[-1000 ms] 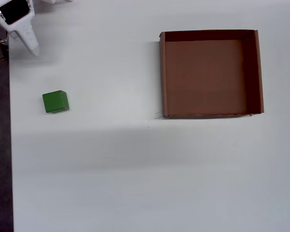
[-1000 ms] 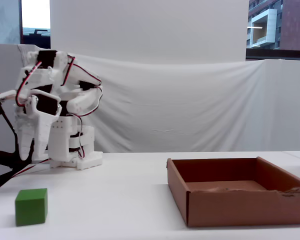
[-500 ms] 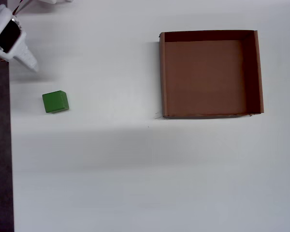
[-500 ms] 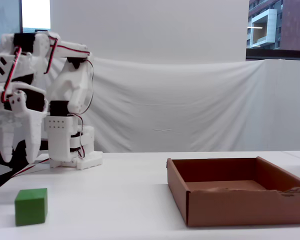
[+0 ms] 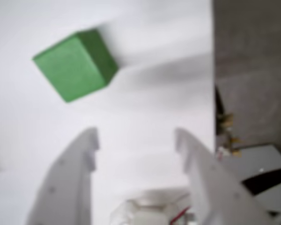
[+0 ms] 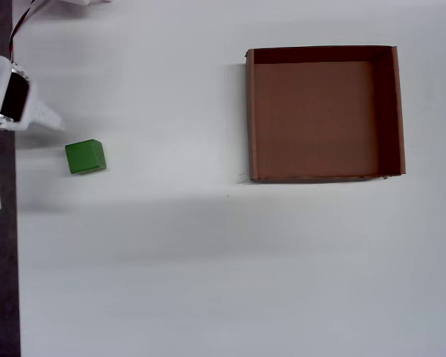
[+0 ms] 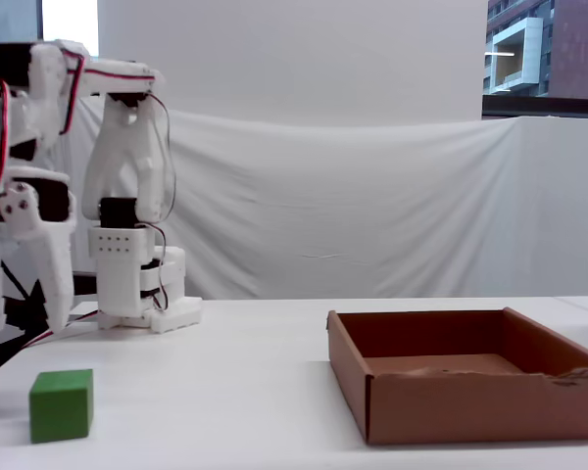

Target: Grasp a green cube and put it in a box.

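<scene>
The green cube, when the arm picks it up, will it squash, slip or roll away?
The green cube looks solid with flat matte faces, so it probably stays stiff and grips well. Its flat base on the table suggests sliding, not rolling, if nudged. It looks light for the open end effector.

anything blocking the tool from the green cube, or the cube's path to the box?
Nothing visible. The tool is open above bare white table, with the green cube just ahead of its fingertips. In the overhead view, only bare table lies between the cube and the empty box.

Bright, soft shadows, blurred wrist view
</scene>
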Controlling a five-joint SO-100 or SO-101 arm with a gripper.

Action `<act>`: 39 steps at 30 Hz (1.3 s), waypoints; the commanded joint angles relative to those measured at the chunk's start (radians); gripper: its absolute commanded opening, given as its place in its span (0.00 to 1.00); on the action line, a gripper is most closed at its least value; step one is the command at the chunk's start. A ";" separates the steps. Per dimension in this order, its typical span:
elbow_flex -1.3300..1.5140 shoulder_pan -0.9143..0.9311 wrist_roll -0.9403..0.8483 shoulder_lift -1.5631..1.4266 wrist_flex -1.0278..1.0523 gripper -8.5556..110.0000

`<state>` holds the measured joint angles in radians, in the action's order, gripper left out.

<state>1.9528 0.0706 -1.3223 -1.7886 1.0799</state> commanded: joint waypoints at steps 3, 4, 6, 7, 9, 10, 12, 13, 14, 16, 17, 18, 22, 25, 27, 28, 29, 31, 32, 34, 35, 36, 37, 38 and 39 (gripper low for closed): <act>-0.166 -0.034 -0.025 0.097 0.035 0.26; -0.184 -0.040 -0.025 0.123 0.031 0.26; -0.227 -0.049 -0.025 0.178 0.037 0.26; -0.255 -0.052 -0.025 0.212 0.044 0.26; -0.293 -0.060 -0.025 0.256 0.052 0.26; -0.311 -0.064 -0.025 0.281 0.055 0.26; -0.353 -0.075 -0.025 0.328 0.055 0.26; -0.364 -0.078 -0.025 0.341 0.055 0.26; -0.382 -0.092 -0.025 0.356 0.057 0.26; -0.394 -0.104 -0.025 0.360 0.060 0.26; -0.400 -0.112 -0.025 0.360 0.061 0.26; -0.405 -0.118 -0.025 0.362 0.061 0.26; -0.423 -0.141 -0.026 0.379 0.055 0.26; -0.439 -0.147 -0.026 0.399 0.055 0.26; -0.465 -0.150 -0.029 0.437 0.048 0.26; -0.474 -0.152 -0.029 0.449 0.048 0.26; -0.488 -0.155 -0.029 0.462 0.051 0.26; -0.503 -0.158 -0.029 0.479 0.054 0.26; -0.509 -0.161 -0.029 0.485 0.054 0.26; -0.517 -0.169 -0.029 0.495 0.048 0.26; -0.517 -0.172 -0.029 0.495 0.048 0.26; -0.518 -0.178 -0.029 0.494 0.049 0.26; -0.522 -0.183 -0.029 0.491 0.055 0.26; -0.522 -0.189 -0.029 0.486 0.060 0.26; -0.522 -0.195 -0.031 0.480 0.060 0.26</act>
<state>1.4849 -0.1089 -1.3254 -1.2824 1.1367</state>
